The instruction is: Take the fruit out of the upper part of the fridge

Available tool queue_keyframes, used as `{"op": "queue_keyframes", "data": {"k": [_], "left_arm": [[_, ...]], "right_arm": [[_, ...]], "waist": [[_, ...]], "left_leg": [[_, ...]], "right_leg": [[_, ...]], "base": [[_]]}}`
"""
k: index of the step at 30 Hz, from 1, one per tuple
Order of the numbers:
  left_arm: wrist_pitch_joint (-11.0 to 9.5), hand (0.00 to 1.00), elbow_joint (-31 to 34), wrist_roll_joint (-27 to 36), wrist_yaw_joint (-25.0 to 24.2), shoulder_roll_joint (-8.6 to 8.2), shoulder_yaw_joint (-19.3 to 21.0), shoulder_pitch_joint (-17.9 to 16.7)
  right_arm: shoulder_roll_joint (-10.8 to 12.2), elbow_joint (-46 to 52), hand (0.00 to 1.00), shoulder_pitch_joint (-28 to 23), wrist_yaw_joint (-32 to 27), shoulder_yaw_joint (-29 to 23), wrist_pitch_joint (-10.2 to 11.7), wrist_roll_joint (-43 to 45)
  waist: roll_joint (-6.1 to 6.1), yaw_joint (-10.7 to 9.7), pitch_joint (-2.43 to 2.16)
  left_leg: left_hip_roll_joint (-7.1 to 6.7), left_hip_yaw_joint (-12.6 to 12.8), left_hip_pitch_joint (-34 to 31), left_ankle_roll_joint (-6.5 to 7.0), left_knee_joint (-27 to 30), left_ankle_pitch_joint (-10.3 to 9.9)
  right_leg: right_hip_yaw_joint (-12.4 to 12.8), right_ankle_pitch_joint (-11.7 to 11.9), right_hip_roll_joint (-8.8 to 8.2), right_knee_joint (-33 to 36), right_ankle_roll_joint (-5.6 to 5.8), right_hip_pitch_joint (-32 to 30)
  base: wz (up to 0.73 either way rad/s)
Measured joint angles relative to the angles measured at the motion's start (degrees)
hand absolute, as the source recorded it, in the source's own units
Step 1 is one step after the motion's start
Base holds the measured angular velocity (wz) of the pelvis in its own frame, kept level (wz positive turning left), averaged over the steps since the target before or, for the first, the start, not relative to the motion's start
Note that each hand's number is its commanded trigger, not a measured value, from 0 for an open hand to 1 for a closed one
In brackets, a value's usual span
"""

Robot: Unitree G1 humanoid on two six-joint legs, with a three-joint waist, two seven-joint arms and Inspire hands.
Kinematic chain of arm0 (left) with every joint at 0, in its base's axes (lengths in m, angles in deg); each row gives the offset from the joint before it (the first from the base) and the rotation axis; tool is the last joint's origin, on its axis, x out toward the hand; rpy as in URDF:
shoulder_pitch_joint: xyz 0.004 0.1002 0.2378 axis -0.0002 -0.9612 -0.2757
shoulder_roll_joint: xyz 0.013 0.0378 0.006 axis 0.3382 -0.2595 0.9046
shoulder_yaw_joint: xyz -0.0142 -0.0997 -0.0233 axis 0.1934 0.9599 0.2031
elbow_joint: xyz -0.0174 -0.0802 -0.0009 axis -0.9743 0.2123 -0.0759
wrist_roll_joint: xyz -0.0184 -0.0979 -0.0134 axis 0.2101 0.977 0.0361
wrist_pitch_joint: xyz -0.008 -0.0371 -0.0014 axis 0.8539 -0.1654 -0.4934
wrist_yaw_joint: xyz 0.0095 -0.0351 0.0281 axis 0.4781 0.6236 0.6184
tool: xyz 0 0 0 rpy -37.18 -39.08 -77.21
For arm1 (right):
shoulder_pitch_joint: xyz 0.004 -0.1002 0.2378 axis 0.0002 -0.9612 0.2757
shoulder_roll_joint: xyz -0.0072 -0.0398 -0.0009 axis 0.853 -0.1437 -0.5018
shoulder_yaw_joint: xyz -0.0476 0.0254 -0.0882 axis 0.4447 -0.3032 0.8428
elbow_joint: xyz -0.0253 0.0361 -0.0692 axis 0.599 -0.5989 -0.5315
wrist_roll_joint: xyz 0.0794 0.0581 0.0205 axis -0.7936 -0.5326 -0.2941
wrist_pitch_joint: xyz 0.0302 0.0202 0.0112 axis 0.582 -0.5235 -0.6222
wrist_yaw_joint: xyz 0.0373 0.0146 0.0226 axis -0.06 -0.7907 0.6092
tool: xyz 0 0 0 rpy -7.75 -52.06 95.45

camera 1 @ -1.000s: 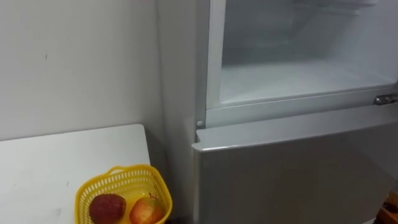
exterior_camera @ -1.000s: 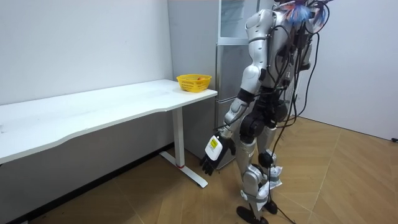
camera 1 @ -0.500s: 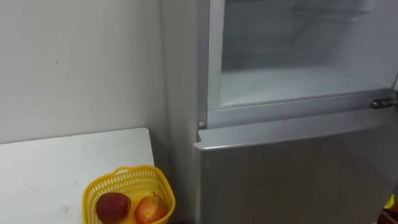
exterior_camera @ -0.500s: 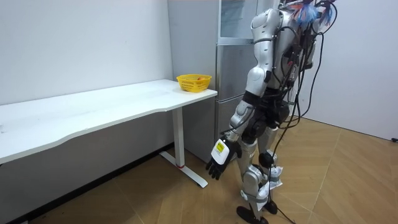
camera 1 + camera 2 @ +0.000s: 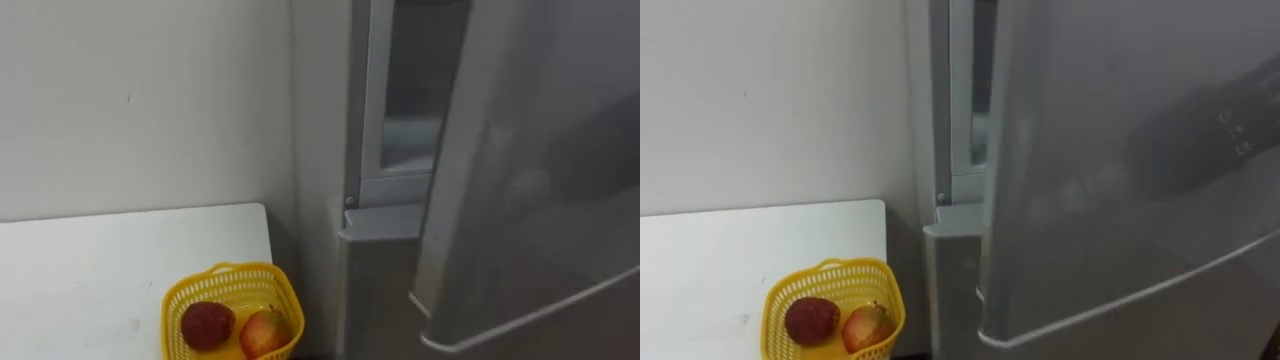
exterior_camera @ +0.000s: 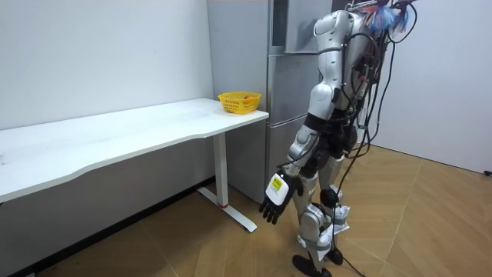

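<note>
The upper fridge door (image 5: 530, 180) stands nearly closed across the compartment, leaving a narrow gap (image 5: 410, 100) where a strip of the pale interior shows. Nothing can be seen inside that strip. A yellow basket (image 5: 225, 272) sits on the white table's corner beside the fridge, holding a dark red fruit (image 5: 207, 324) and a red-yellow apple (image 5: 265, 331). In the room view I stand upright facing the fridge (image 6: 288, 85). My left hand (image 6: 274, 200) hangs low beside my leg, fingers relaxed and holding nothing.
The white table (image 5: 100, 260) runs along the wall to my left, its end close to the fridge side. The lower fridge door (image 5: 375, 290) is closed. Wooden floor lies open behind me in the room view.
The upper fridge door has swung from wide open to almost closed. The eye view has turned slightly left. My left arm has drifted a little towards the room view's right.
</note>
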Motion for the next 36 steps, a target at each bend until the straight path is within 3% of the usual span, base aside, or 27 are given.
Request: {"op": "queue_keyframes", "data": {"k": [4,12,26,36], "left_arm": [[-0.01,0.0,0.0,-0.01,-0.1,0.0,-1.3,0.49],[0.22,0.0,-1.05,-0.53,-0.11,0.0,-1.82,-0.03],[0.35,0.0,-2.16,-0.6,-0.1,-0.28,-1.91,-0.66],[0.29,0.0,-1.26,-0.59,-0.17,-0.21,-1.72,-0.48]], "right_arm": [[0.0,-0.11,0.0,0.61,0.02,2.69,-0.13,0.27],[0.48,-1.47,0.0,0.95,0.19,3.12,1.12,0.52],[1.61,-1.6,0.0,0.95,-0.53,3.08,2.49,0.55],[1.57,-1.58,0.0,0.97,-4.39,2.82,2.21,4.34]], "waist": [[-0.3,1.51,0.15],[-0.27,1.68,0.36],[0.13,2.03,0.22],[0.13,0.93,-0.1]], "left_leg": [[-0.03,-0.2,0.0,0.0,0.18,0.0],[-0.11,-1.18,-0.03,0.0,-0.02,-0.01],[-0.19,-2.08,0.02,-0.03,0.2,0.01],[-0.28,-2.58,-0.15,-0.02,1.12,0.01]], "right_leg": [[-0.16,0.0,-0.06,-0.14,0.0,0.04],[-1.68,0.03,-0.17,-0.94,0.01,1.26],[-2.28,0.06,-0.27,-1.0,-0.03,1.65],[-2.55,0.39,-0.24,-1.89,0.11,1.96]], "base": [[0.02],[0.07],[0.03],[0.02]]}}
